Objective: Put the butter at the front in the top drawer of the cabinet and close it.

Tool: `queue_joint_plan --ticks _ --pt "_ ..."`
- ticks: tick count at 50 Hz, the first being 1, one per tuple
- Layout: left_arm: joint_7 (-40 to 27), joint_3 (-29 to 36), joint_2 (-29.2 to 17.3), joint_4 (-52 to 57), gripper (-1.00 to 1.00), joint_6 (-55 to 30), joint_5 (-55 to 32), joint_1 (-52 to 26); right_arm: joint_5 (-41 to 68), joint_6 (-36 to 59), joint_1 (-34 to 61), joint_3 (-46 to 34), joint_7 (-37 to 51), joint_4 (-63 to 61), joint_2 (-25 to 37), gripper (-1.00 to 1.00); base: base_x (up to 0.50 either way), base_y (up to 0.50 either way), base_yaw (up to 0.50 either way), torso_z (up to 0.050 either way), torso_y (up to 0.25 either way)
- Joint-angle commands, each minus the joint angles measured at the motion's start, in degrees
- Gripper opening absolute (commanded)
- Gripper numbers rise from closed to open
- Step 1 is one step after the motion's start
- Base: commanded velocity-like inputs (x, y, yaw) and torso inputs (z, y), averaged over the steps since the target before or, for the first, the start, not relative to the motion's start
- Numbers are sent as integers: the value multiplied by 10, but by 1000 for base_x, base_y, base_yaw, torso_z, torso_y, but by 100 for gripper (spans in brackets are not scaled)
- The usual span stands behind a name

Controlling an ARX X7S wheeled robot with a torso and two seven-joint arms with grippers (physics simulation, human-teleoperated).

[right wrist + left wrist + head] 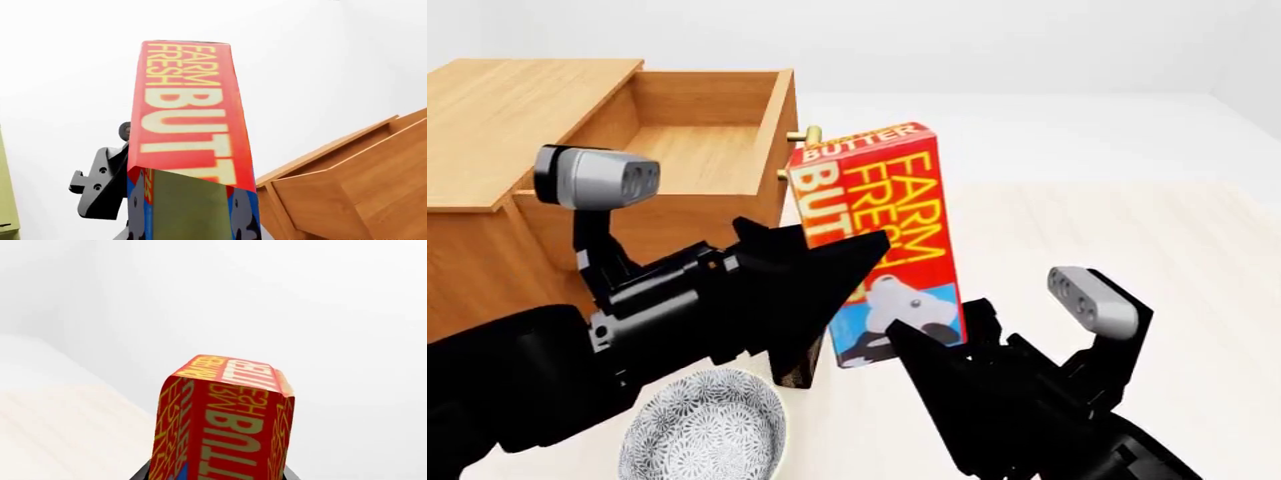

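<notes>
Both our grippers meet at the butter: left gripper clamps its middle upright beside the open top drawer; right gripper, fingers spread, touches below.

The butter carton reads "FARM FRESH BUTTER" in yellow on its red faces.

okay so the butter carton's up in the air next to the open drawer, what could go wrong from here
The butter stands tall, gripped around the middle by the left gripper, so it may tip or slip as it swings. It sits right beside the top drawer front and brass handle; a low carry could catch that edge. The right gripper is close against the carton's base and could knock it, and the bowl lies below if it drops.
</notes>
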Motion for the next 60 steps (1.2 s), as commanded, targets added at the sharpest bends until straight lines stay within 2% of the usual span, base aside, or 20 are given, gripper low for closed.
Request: queue_joint_plan --ticks 1,15,16,32,48,60 --pt "-1 8 5 -4 -100 -2 2 -6 19 -2 6 6 -9 -9 0 -100 0 0 0 0 0" --pt "-2 -1 3 -4 -100 10 2 -4 12 -6 10 1 -5 -6 -2 -100 0 0 0 0 1" --pt "-2 -3 3 -6 -100 11 3 -5 10 -7 9 1 -6 -6 -2 100 0 0 0 0 0" --pt "-11 -23 -11 8 -100 26 -6 0 4 -19 -15 9 -6 -16 9 100 0 0 0 1 1" --pt "-39 -60 -52 46 -100 37 -44 3 -34 -71 -86 45 12 -44 13 100 0 0 0 1 1" --pt "-61 -79 -75 66 -100 44 -69 1 -164 -149 -142 84 89 -91 -2 100 0 0 0 0 1"
